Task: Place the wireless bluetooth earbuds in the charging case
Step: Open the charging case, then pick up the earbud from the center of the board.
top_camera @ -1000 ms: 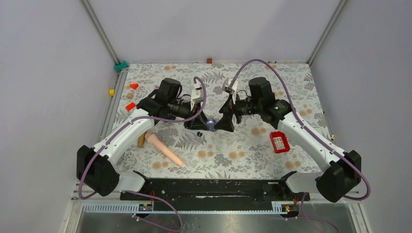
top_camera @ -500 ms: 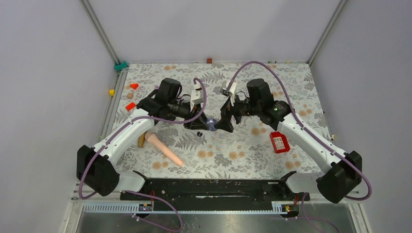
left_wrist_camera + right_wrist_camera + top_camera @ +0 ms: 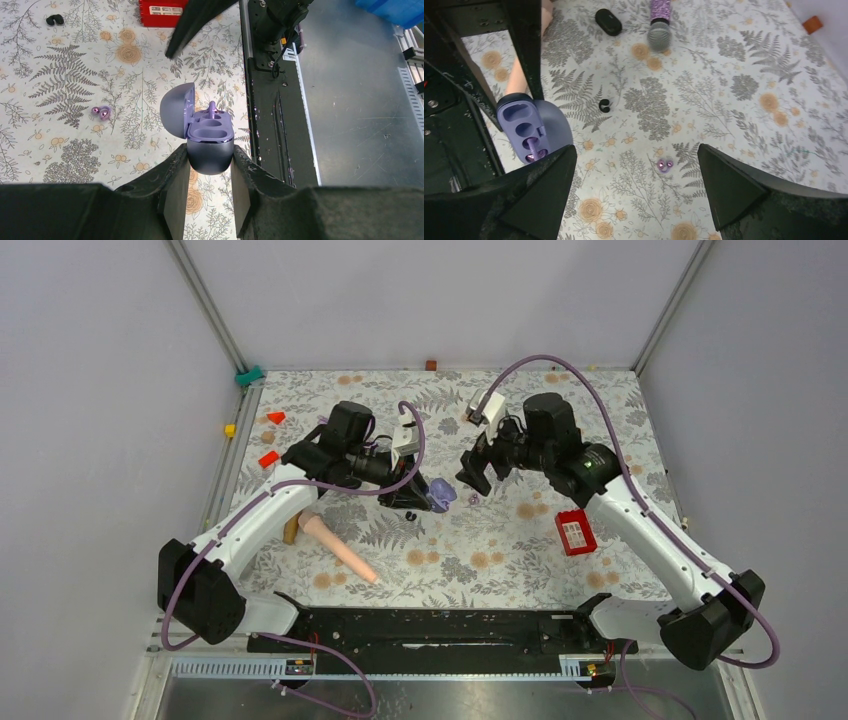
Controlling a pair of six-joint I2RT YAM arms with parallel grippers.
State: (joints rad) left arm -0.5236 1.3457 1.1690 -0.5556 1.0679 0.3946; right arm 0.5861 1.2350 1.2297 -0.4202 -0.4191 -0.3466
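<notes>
Slippage worries me: my right pincer point(image 3: 636, 150) hangs open above the purple earbud point(image 3: 664, 164) loose on the worktop point(image 3: 724, 75), which could skitter when pinched, while my left pincer point(image 3: 210, 161) clamps the open charging case point(image 3: 207, 135).

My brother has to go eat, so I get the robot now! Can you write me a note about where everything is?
Left gripper: shut on the open purple case.
Right gripper: open and empty, above the loose purple earbud.
Done: one other purple earbud is in the case, standing up a bit.
Left to do: pick the loose one off the tablecloth and put it in a free slot. The black earbuds lie nearby on the cloth.
</notes>
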